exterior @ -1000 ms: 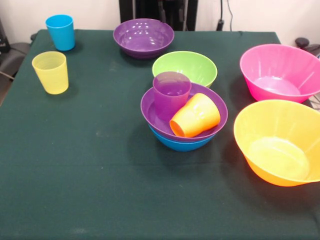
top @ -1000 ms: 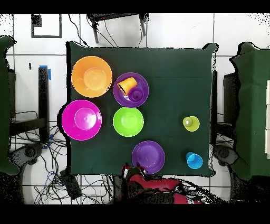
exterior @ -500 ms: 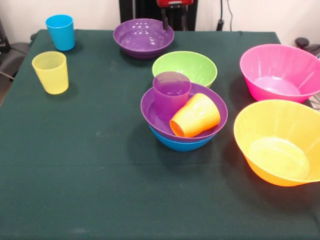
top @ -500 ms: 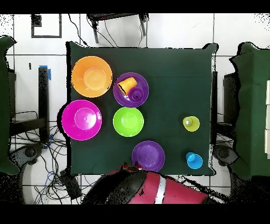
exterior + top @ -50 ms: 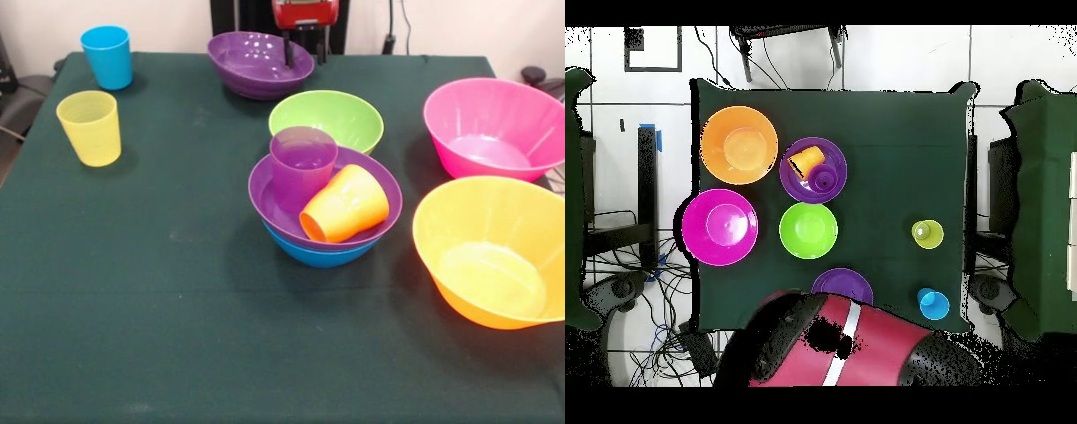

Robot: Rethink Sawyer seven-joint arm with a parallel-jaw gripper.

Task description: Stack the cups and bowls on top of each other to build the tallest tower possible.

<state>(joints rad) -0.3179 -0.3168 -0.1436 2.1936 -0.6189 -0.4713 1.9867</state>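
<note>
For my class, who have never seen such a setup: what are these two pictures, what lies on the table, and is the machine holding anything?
One picture looks across a green-clothed table, the other straight down on it. The red and black gripper of a robot arm reaches the rim of a tilted glossy purple plastic bowl; whether it grips is unclear. Mid-table, a second purple bowl nests in a blue bowl, holding an upright purple cup and a toppled orange cup. Green, pink and orange bowls, plus blue and yellow cups, stand apart.

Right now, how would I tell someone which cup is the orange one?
Find the green table, then the purple bowl nested in a blue bowl near its middle. Two cups sit inside it: the orange cup lies tipped on its side, while the purple cup beside it stands upright.
</note>
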